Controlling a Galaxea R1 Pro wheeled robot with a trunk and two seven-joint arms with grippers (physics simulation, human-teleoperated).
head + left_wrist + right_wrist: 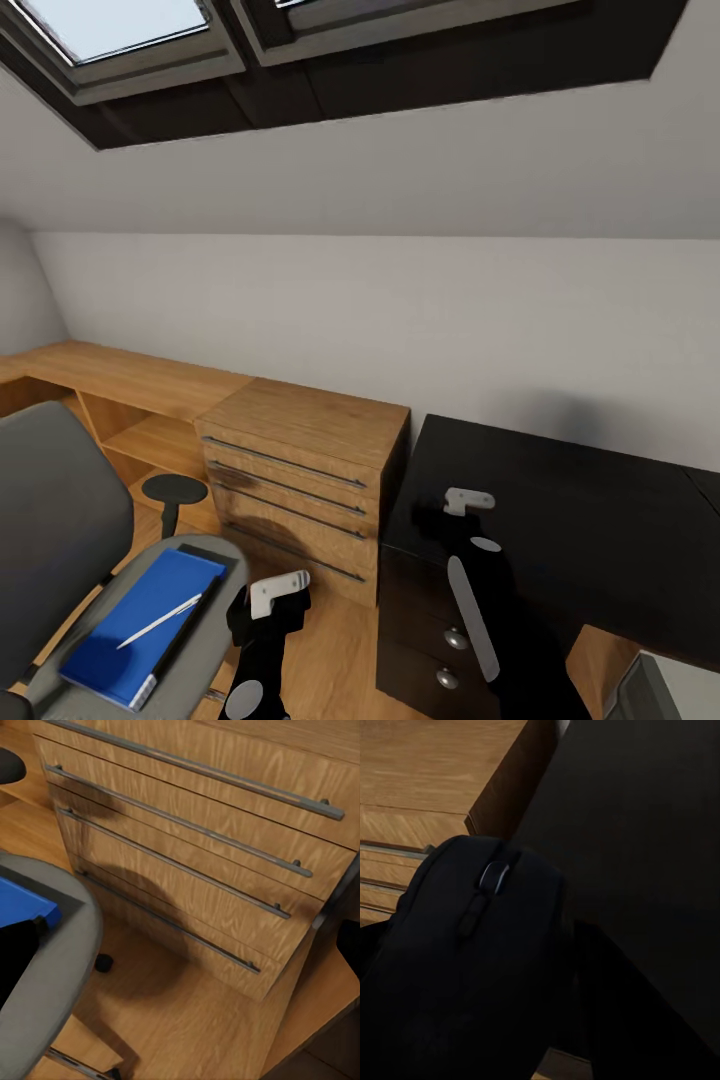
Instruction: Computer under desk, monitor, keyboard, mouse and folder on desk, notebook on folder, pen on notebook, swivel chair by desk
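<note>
I have the mouse (484, 952) clamped in my right gripper (470, 505), and in the right wrist view its scroll wheel and dark shell sit between the jaws with the black top of the desk (600, 520) just beyond it. The step in hand, as I judge it, is setting the mouse down on the desk. To do it well I would lower slowly until the underside meets the top, keep the mouse flat rather than tipped, and only then part the jaws — dropping it from a height could let it skid toward the edge by the light-wood drawer chest (300, 470). I see neither keyboard nor monitor on this stretch of desk, so I would leave room for them rather than place the mouse at the very corner. My right arm reaches forward over the near corner of the desk, above the black drawer unit with its round silver knobs (455, 637). My left gripper (278, 592) hangs low over the wood floor, between the swivel chair (60, 520) and the chest; its jaws look apart and hold nothing. On the chair seat lies the blue folder (140, 625) with the pen (160, 620) resting across it — that pile is the next job, well apart from the desk for now.
</note>
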